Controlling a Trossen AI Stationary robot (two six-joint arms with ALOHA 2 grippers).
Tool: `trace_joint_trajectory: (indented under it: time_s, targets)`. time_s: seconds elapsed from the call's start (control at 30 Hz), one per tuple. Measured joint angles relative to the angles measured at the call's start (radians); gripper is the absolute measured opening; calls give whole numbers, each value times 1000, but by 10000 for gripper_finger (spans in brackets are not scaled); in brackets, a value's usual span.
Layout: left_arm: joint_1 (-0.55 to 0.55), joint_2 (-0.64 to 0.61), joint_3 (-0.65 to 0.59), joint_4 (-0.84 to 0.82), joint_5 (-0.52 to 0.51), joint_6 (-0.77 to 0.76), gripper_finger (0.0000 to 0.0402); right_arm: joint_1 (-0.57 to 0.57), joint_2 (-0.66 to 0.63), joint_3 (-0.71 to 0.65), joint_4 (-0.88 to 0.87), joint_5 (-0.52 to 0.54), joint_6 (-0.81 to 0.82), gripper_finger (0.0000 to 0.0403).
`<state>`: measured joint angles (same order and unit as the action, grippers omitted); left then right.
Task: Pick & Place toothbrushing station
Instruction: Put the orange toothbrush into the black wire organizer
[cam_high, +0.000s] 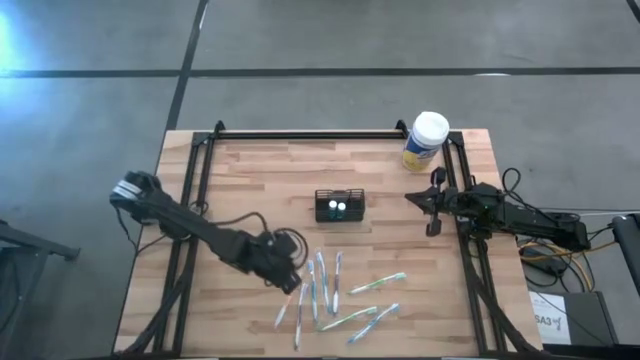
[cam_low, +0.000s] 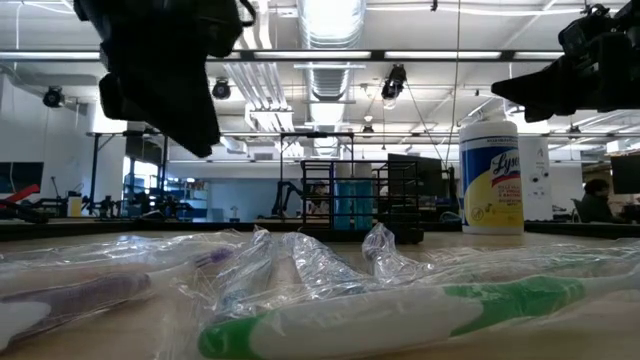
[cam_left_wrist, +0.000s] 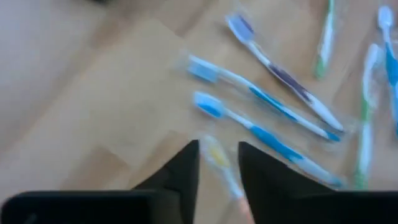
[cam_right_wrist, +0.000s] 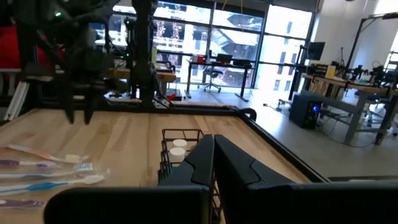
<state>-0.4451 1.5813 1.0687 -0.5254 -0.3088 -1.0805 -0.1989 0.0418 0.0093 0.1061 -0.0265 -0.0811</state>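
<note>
The toothbrushing station (cam_high: 339, 206), a small black holder with mesh-like sides, is seen upright near the middle of the wooden bench (cam_high: 250, 180), with 2 pale round caps visible inside it. It is touched by neither arm. In the low view it is seen (cam_low: 350, 205) beyond the wrapped toothbrushes, to the left of a white-capped, yellow-labelled canister (cam_low: 491, 176).

The left gripper (cam_high: 290, 277) is positioned over the bench's near-left part, at the edge of a scatter of wrapped toothbrushes (cam_high: 345, 295). In the left wrist view its fingers (cam_left_wrist: 186, 163) are held slightly apart, unclenched, with a pale yellow toothbrush (cam_left_wrist: 221, 163) seen in the narrow gap between them; whether that toothbrush is touched cannot be told. Just beyond it, 2 blue toothbrushes (cam_left_wrist: 261, 121) are laid side by side.

The right gripper (cam_high: 436, 200) is held above the bench's right side, well apart from the holder and near the canister (cam_high: 426, 141), which stands at the far-right corner. In the right wrist view its fingers (cam_right_wrist: 202, 158) are pressed together, clenched on nothing, and the holder (cam_right_wrist: 179, 152) is seen just past them.
</note>
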Motion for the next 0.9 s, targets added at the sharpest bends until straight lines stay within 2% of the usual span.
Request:
trace_joint_trajectory:
  time_s: [0.17, 0.3, 0.5, 0.7, 0.9]
  targets:
    - [-3, 105, 87, -55, 80, -141, 206, 0, 0, 0, 6, 0, 0, 8]
    - [-3, 163, 152, -206, 125, -241, 241, 0, 0, 0, -16, 0, 3, 8]
    - [-4, 224, 230, -242, 184, -268, 245, 0, 1, 0, -51, -1, 0, 8]
    - [5, 292, 303, -286, 198, -243, 245, 0, 0, 0, -48, -1, -8, 8]
    - [18, 349, 318, -332, 202, -222, 240, 0, 0, 0, -43, 0, -27, 8]
